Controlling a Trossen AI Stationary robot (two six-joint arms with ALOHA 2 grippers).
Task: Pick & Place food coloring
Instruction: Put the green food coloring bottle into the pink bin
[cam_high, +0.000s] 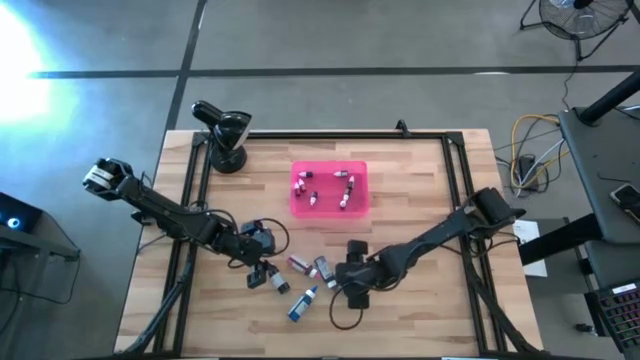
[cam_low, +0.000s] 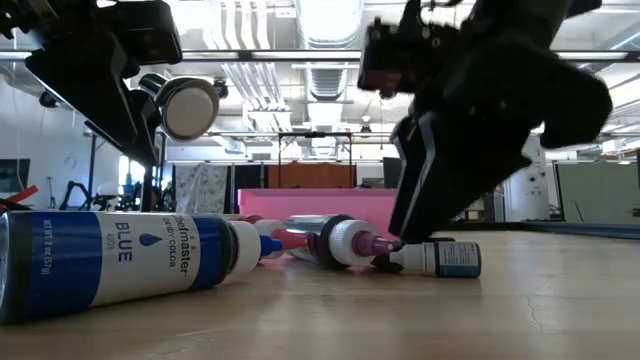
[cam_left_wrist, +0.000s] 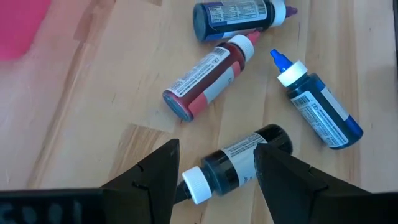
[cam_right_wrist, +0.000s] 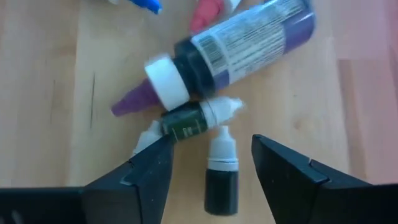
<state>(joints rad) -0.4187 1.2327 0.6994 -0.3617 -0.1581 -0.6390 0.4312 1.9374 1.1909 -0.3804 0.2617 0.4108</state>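
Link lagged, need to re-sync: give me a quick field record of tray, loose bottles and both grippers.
tray: pink tray, several small bottles inside
loose bottles: a cluster lying on the table in front of the tray
left gripper: open, straddling a dark bottle with white cap
right gripper: open, around a small dark dropper bottle
purple-tipped bottle: lying just beyond it

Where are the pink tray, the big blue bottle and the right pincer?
pink tray (cam_high: 300, 206), high view, bare floor near its lower left corner.
big blue bottle (cam_low: 120, 250), low view, on its blue label.
right pincer (cam_right_wrist: 211, 168), right wrist view, midway between its fingertips, over a small dark dropper bottle.
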